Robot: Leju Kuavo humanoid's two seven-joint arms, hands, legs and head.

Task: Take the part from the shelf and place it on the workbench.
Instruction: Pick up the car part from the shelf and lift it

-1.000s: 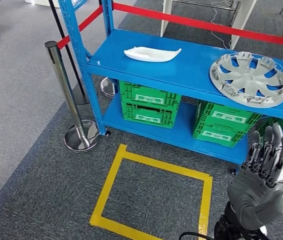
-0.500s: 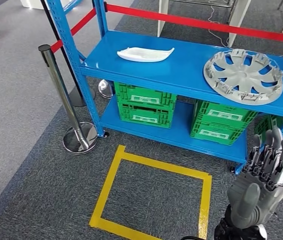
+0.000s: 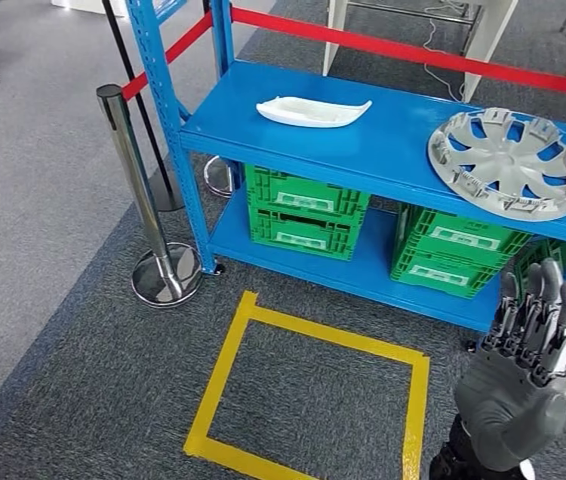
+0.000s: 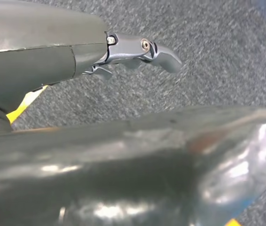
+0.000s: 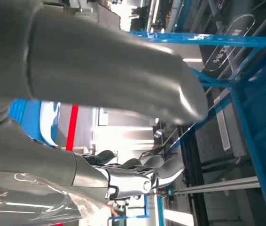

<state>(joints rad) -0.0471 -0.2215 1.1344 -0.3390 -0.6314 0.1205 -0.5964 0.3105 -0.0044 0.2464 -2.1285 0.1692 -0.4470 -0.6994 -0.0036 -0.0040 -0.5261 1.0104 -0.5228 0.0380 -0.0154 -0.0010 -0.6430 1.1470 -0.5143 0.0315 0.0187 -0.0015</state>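
A long white plastic part (image 3: 314,111) lies on the top level of the blue shelf (image 3: 386,140), towards its left. To the right on the same level lies a silver hubcap (image 3: 508,162). My right hand (image 3: 525,385) is raised at the lower right of the head view, fingers straight and apart, holding nothing, well short of the shelf. The right wrist view shows those fingers (image 5: 131,179) against blue shelf posts. My left hand (image 4: 53,56) hangs over grey carpet, fingers (image 4: 135,47) stretched out and empty.
Green crates (image 3: 306,210) (image 3: 457,248) fill the shelf's lower level. A chrome stanchion (image 3: 140,190) with a red belt (image 3: 416,50) stands left of the shelf. A yellow tape square (image 3: 310,390) marks the carpet in front.
The whole picture has swung a little left and back right, so the camera moved. My right hand stays raised and empty at the lower right. The parts lie as before.
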